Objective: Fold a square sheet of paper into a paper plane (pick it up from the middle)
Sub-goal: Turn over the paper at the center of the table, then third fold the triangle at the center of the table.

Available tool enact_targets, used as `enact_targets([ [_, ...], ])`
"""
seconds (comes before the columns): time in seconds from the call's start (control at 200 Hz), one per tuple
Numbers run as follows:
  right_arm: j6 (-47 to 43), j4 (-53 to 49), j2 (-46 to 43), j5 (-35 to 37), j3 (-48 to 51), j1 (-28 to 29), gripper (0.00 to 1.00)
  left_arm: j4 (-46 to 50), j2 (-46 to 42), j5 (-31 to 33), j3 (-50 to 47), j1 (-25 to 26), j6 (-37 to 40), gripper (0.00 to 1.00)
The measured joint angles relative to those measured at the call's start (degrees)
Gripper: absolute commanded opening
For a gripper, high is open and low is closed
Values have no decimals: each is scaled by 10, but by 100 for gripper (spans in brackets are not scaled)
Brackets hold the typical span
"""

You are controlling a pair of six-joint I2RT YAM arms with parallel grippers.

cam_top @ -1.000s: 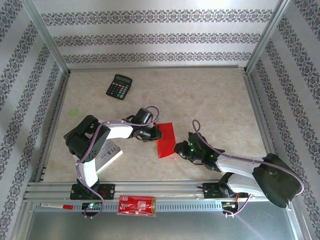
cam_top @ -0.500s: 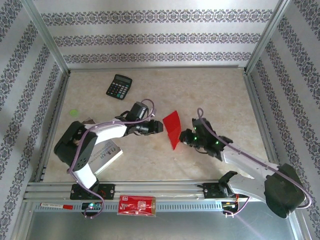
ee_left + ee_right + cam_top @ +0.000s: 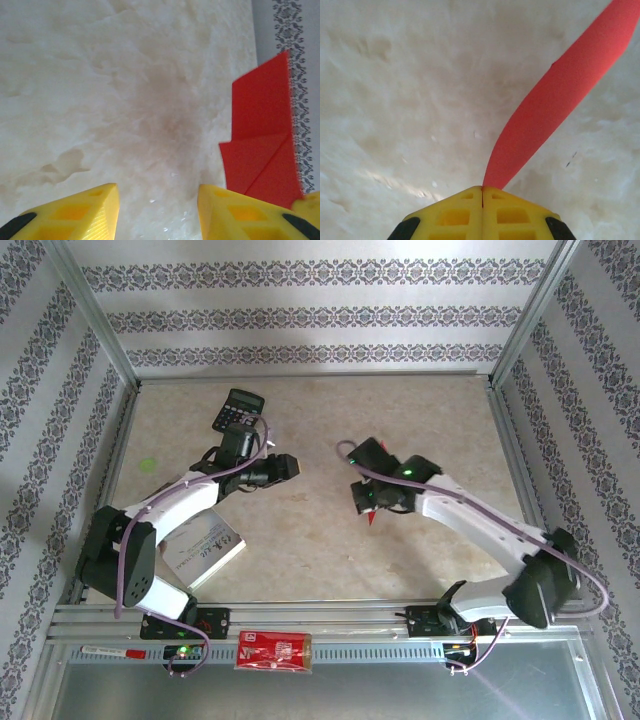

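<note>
A: Left fingers?
B: Left gripper [image 3: 157, 215] released. Its 2 yellow fingers [image 3: 90, 212] stand partly apart with nothing between them, bare bench [image 3: 125, 100] underneath. It sits just on the near side of the calculator [image 3: 240, 405], and the wrist covers the calculator's near edge.
A: Right?
B: Right gripper [image 3: 481, 192] clenched, tips pressed together on 1 edge of the folded red paper [image 3: 555, 100]. In the right wrist view the paper runs out from the tips as a long strip. In the left wrist view it's a pointed shape with diagonal creases.
A: Where's the paper?
B: Well right of the calculator and nearer the arm bases, hanging under the right gripper. From above, a small red tip pokes out below it. Can't tell if that tip touches the bench.
A: Surface, room?
B: Beige marble-look bench, metal frame posts at the corners, pale walls with grey floral stripes.
A: Other stuff?
B: White booklet [image 3: 205, 545] on the near side of the calculator, partly under the left arm. Green dot [image 3: 148, 465] left of the calculator, a bit nearer. Red printed packet [image 3: 275, 650] on the metal rail, far on the near side of the calculator.
</note>
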State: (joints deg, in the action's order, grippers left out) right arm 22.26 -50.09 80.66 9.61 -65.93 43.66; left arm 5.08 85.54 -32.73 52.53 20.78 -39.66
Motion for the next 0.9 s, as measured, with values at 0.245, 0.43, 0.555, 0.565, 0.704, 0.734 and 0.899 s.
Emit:
enact_targets([
  [0.245, 20, 0, 99, -23, 0, 85, 0, 16, -20, -2, -45, -41, 2, 47],
  [0.43, 47, 61, 110, -78, 15, 105, 1, 13, -19, -21, -61, -50, -12, 41],
  [0.555, 63, 113, 110, -111, 46, 105, 2, -17, -1, -58, -67, -50, -47, 34],
  [0.565, 64, 118, 110, -113, 48, 105, 2, -21, 2, -62, -67, -49, -49, 33],
  [0.704, 78, 176, 110, -144, 81, 105, 2, -54, 43, -91, -63, -34, -82, 19],
  [0.734, 80, 187, 110, -150, 87, 105, 2, -62, 54, -97, -60, -28, -90, 16],
  [0.899, 89, 240, 110, -181, 119, 105, 1, -118, 114, -125, -38, -7, -136, 10],
])
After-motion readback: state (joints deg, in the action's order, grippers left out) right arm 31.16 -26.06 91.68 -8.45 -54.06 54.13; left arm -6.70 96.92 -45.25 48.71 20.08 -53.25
